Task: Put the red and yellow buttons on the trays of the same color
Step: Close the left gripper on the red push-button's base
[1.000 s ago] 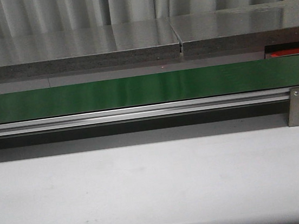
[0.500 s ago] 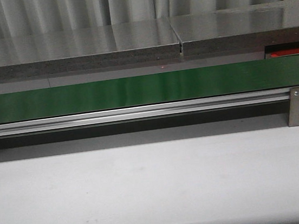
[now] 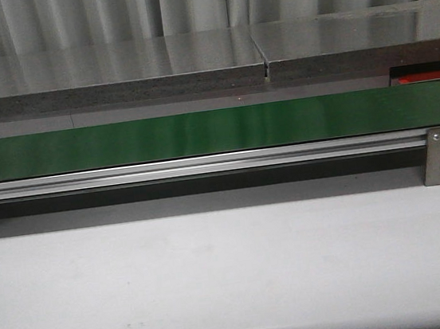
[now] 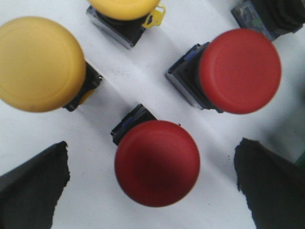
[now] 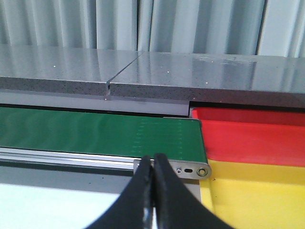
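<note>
The right wrist view showed two trays side by side past the end of the green belt (image 5: 100,131): a red tray (image 5: 252,136) farther from the right gripper (image 5: 153,191) and a yellow tray (image 5: 257,191) nearer to it, their edges touching. The parts of both trays in view held nothing. The right gripper's fingers were pressed together with nothing between them, pointing at the belt's end roller bracket (image 5: 190,170).

In the left wrist view the left gripper (image 4: 152,186) was spread wide, one dark finger (image 4: 33,186) on each side of a red button (image 4: 157,162) that lay on a white surface (image 4: 143,71); neither finger touched it. A second red button (image 4: 238,71) lay beyond it toward one finger's side, and a yellow button (image 4: 40,64) toward the other finger's side, both apart from the gripper. Farther off, a second yellow button (image 4: 125,8) and a dark object (image 4: 276,16), possibly another button's base, were cut off by the picture's edge.

The front view showed neither gripper and no button. It showed the belt (image 3: 200,132) running across, its aluminium rail (image 3: 196,166), the white table (image 3: 234,275) in front, a grey shelf (image 3: 104,70) behind, and only a sliver of the red tray (image 3: 432,77) at the belt's far right end. The yellow tray appeared only in the right wrist view, the buttons only in the left wrist view.
</note>
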Robot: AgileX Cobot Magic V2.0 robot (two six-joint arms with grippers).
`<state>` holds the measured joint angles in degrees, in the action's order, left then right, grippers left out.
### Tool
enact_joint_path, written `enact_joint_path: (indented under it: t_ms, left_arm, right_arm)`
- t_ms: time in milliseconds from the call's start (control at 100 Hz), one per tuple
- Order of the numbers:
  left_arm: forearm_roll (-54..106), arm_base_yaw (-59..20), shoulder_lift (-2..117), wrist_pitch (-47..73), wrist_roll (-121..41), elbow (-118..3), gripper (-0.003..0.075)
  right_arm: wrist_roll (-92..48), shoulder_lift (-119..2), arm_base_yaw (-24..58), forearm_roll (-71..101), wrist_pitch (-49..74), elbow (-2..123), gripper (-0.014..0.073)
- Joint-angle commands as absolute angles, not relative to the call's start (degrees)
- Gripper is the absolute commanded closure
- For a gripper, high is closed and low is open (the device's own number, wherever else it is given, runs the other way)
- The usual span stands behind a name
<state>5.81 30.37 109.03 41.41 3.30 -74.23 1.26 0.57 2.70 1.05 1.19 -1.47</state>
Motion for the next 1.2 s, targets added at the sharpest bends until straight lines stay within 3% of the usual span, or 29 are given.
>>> enact_joint_path:
  t_ms: [0, 190, 280, 660, 870, 1000, 1190]
  left_arm:
    - [6.6, 30.9, 106.9, 39.5, 3.6, -76.1, 0.006]
    - [6.9, 31.0, 107.0, 38.5, 3.6, -76.1, 0.0062]
    - [6.9, 31.0, 107.0, 38.3, 3.6, -76.1, 0.0098]
    - [6.9, 31.0, 107.0, 38.5, 3.6, -76.1, 0.0515]
    - [6.9, 31.0, 106.9, 41.6, 3.3, -76.1, 0.0687]
    - [6.9, 31.0, 105.3, 44.4, 2.4, -76.1, 0.074]
    - [7.0, 31.0, 98.8, 44.7, 2.4, -76.1, 0.0739]
  right_arm:
    - [1.2, 0.7, 2.7, 0.4, -3.5, -0.5, 0.066]
    - [1.2, 0.7, 2.7, 0.4, -3.5, -0.5, 0.066]
    - [1.2, 0.7, 2.7, 0.4, -3.5, -0.5, 0.066]
    - [1.2, 0.7, 2.7, 0.4, -3.5, -0.5, 0.066]
    - [1.2, 0.7, 2.7, 0.4, -3.5, -0.5, 0.066]
    - [1.2, 0.7, 2.7, 0.4, -3.5, -0.5, 0.066]
    - [1.2, 0.7, 2.7, 0.4, -3.5, -0.5, 0.066]
